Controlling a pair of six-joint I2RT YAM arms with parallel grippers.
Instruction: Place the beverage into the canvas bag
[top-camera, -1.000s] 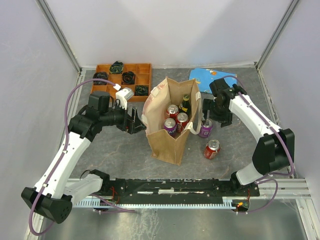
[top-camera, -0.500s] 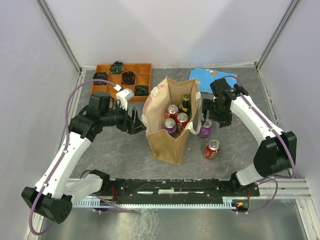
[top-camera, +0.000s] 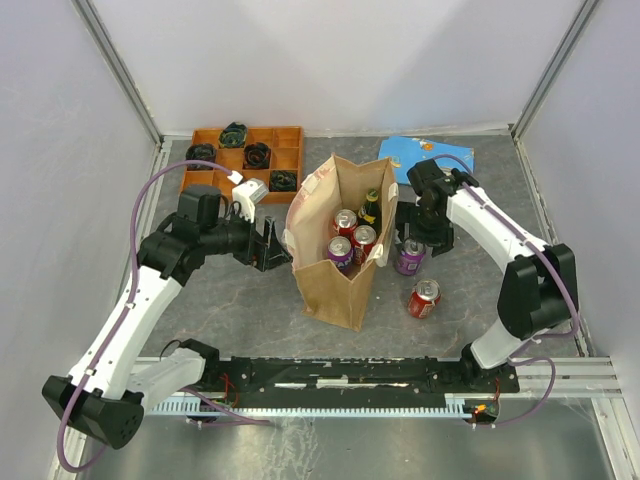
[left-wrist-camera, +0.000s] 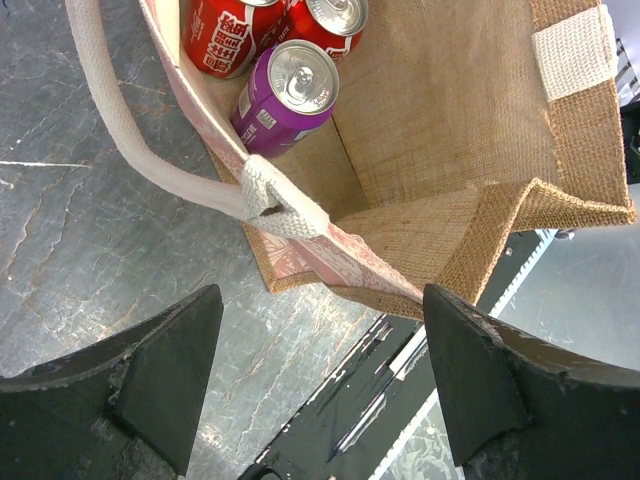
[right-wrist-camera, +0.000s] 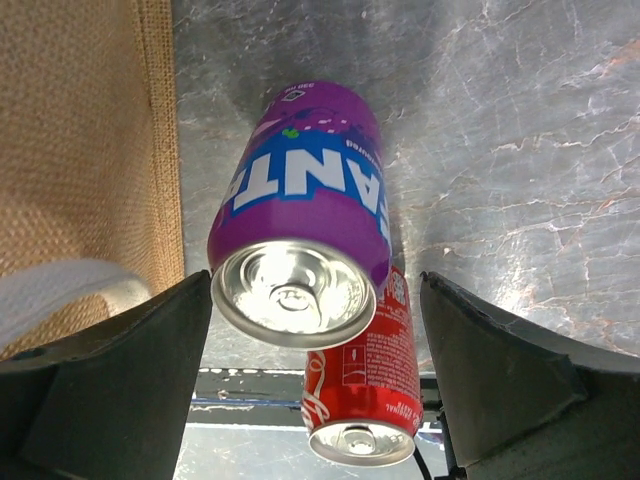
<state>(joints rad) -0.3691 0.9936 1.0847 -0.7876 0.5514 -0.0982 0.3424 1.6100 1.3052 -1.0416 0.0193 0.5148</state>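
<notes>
Right gripper spread wide, nothing clamped, fingers either side of an upright purple Fanta can (no contact that I can see). That can stands on the table just beside the right wall of the canvas bag. Red Coca-Cola can sits near it, toward the arm bases. Left gripper also released, at the bag's left rim by a white loop handle; touching or not, can't tell. Inside the bag: two red cans, one purple can, a dark bottle. Judgement: partly done, four drinks in, two cans outside. Next up looks like closing on the Fanta, lifting it and dropping it in.
</notes>
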